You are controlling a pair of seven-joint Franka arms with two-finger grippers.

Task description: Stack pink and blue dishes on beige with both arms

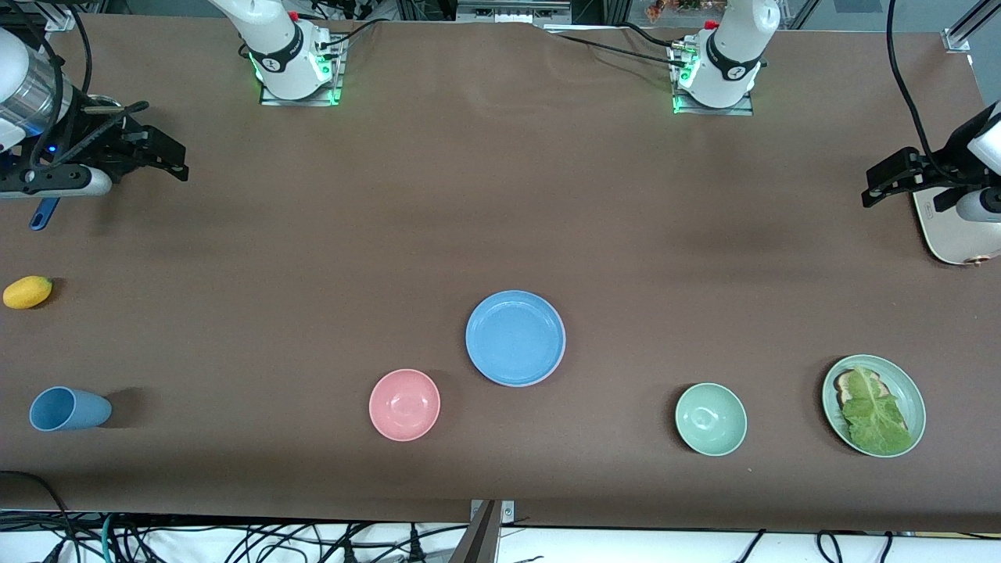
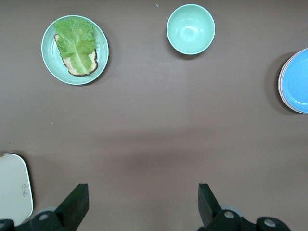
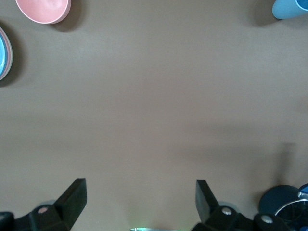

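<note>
The blue plate [image 1: 515, 338] lies on the brown counter [image 1: 500, 203] near its middle, topmost of a stack. From the front only a thin pale rim shows under it; the left wrist view catches the stack edge-on at its border, where a pink rim [image 2: 280, 82] peeks out beneath the blue. Whether a beige plate lies lowest cannot be told.

Just beside the stack, nearer the front camera and toward the right arm's end, sits a small pink bowl [image 1: 404, 404]. A mint bowl [image 1: 711, 418] and a green plate with lettuce on bread [image 1: 873, 405] sit toward the left arm's end.

The front view shows a yellow lemon-like fruit [image 1: 27, 292] and a blue cup [image 1: 69, 409] lying on its side at the right arm's end.

The left gripper [image 1: 870, 186] hangs over the counter's edge beside a cream board [image 1: 950, 234], jaws wide and holding nothing. The right gripper [image 1: 178, 160] hangs over the other end, jaws equally wide and bare. Both arms wait.
</note>
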